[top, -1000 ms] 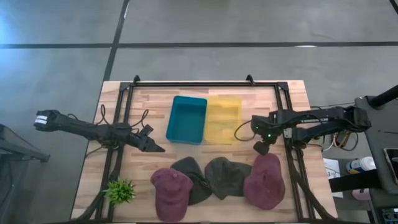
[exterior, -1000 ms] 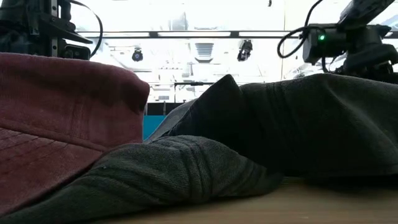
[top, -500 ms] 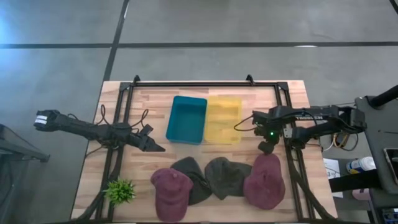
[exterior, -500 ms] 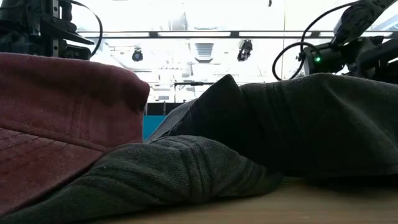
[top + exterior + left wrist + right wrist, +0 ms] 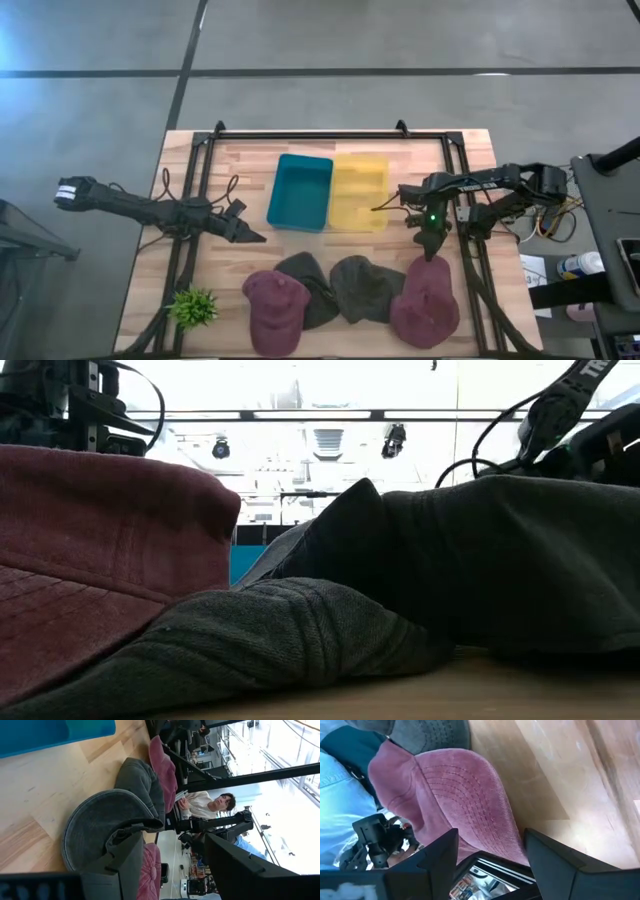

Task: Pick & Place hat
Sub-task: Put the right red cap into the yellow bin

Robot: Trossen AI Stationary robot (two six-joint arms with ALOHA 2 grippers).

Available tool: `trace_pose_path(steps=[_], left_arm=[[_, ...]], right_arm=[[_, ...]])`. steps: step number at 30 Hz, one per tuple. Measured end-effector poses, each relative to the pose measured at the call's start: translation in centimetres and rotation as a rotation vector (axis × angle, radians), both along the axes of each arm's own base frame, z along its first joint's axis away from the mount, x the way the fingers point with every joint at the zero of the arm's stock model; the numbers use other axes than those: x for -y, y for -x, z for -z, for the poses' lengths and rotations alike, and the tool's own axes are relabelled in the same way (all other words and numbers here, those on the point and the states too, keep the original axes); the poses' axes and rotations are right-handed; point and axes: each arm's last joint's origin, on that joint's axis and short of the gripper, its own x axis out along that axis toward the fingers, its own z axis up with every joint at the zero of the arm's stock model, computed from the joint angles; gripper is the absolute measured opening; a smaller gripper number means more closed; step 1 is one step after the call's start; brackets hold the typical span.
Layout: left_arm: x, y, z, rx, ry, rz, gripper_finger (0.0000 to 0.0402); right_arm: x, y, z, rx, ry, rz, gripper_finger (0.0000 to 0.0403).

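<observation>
Right pincer (image 5: 431, 250) shifted nearer the right maroon cap (image 5: 425, 297) than a second ago, now poised at its back edge, fingers spread apart, empty; presumably lining up a grasp. Cap on wooden counter (image 5: 250, 190), front right, beside two grey caps (image 5: 366, 285). Teal bin (image 5: 301, 191) and yellow bin (image 5: 359, 191) behind, likely destinations. Left pincer (image 5: 248, 236) parked mid-left, fingers apart, empty.
</observation>
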Motion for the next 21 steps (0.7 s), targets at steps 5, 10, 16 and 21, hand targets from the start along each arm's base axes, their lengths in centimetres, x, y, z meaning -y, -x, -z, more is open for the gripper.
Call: trace_pose_path(steps=[5, 10, 16, 21], left_arm=[[0.0, 0.0, 0.0, -0.002, -0.001, 0.000, 0.0206], [0.0, 0.0, 0.0, -0.002, -0.004, 0.000, 0.0206], [0.0, 0.0, 0.0, -0.002, -0.004, 0.001, 0.0206], [0.0, 0.0, 0.1, -0.003, -0.004, 0.001, 0.0206]], right_arm=[[0.2, -0.5, 0.8, 0.009, 0.007, -0.010, 0.0219], [0.2, -1.2, 1.6, 0.038, 0.012, -0.018, 0.0219], [-0.5, -1.5, 2.1, 0.032, -0.049, -0.059, 0.0219], [-1.6, -1.6, 2.5, 0.022, -0.087, -0.117, 0.0219]])
